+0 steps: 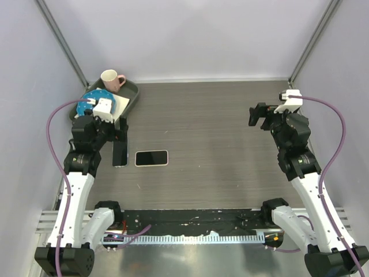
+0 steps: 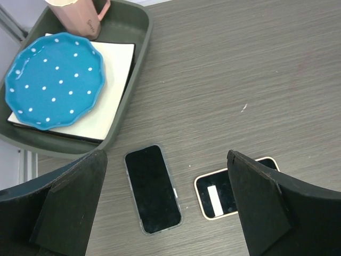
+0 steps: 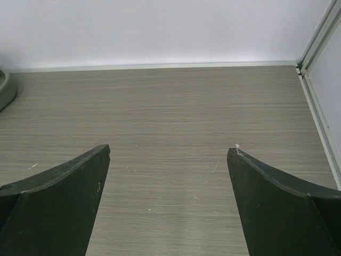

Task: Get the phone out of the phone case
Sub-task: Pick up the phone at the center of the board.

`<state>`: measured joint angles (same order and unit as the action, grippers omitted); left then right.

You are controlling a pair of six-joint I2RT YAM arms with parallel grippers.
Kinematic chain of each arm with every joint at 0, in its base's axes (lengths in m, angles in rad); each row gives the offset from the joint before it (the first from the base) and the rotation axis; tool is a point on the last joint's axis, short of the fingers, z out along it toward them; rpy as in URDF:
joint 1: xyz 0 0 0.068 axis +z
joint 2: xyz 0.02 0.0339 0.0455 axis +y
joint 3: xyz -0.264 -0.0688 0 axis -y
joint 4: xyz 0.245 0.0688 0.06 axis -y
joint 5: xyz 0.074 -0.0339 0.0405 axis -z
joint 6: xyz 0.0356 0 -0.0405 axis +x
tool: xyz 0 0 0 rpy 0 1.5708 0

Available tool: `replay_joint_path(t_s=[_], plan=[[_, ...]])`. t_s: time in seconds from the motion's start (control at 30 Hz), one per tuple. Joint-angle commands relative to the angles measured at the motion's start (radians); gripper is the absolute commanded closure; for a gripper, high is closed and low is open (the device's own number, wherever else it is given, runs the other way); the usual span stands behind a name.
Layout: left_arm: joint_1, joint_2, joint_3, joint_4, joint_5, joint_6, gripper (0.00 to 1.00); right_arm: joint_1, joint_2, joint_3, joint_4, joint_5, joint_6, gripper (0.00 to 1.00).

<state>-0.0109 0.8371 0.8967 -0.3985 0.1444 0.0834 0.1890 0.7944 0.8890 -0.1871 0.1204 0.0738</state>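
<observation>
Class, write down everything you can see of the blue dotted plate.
The blue plate is round, with a scalloped rim and small white dots scattered over it, and looks glossy like glazed ceramic. It is empty and whole. It lies flat on a white square board inside the dark tray, with a pink mug close beside it at the tray's end.

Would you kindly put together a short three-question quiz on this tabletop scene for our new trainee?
1. True or false: the pink ceramic mug stands inside the dark grey-green plastic tray.
2. Which gripper hangs over the dark flat phone? A) left gripper B) right gripper
3. Fill in: the blue white-dotted round plate lies on a ___ square board.
Key: 1 true; 2 A; 3 white.
</observation>
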Motion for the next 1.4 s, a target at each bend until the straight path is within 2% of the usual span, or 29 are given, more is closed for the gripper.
replay_joint_path(t_s=[0.0,0.13,0.23,0.4,0.6,0.73,0.9,1.07,1.37], plan=[[0.006,-0.006,-0.007,0.038,0.101,0.009,0.0,-0.01,-0.009,-0.004,0.052,-0.033,0.043,0.02],[0.006,0.003,-0.007,0.023,0.165,0.035,0.0,-0.011,-0.004,-0.036,0.067,-0.082,-0.038,0.0],[0.006,0.017,-0.005,0.003,0.236,0.065,0.0,-0.011,-0.004,-0.059,0.061,-0.185,-0.13,0.0],[0.003,0.071,-0.002,-0.089,0.389,0.271,0.0,-0.014,0.003,-0.07,0.008,-0.382,-0.229,0.0],[-0.012,0.16,-0.094,-0.054,0.491,0.497,0.0,-0.014,0.006,-0.071,0.003,-0.4,-0.236,0.0],[-0.073,0.253,-0.096,-0.1,0.48,0.649,0.0,-0.017,0.012,-0.073,0.002,-0.41,-0.239,0.0],[-0.162,0.361,-0.076,-0.149,0.417,0.746,0.0,-0.029,0.009,-0.073,-0.002,-0.418,-0.239,0.0],[-0.19,0.462,-0.056,-0.204,0.389,0.846,0.0,-0.034,0.008,-0.071,-0.005,-0.423,-0.239,0.0],[-0.21,0.602,-0.062,-0.142,0.304,0.891,0.0,-0.034,0.014,-0.078,-0.008,-0.433,-0.253,0.0]])
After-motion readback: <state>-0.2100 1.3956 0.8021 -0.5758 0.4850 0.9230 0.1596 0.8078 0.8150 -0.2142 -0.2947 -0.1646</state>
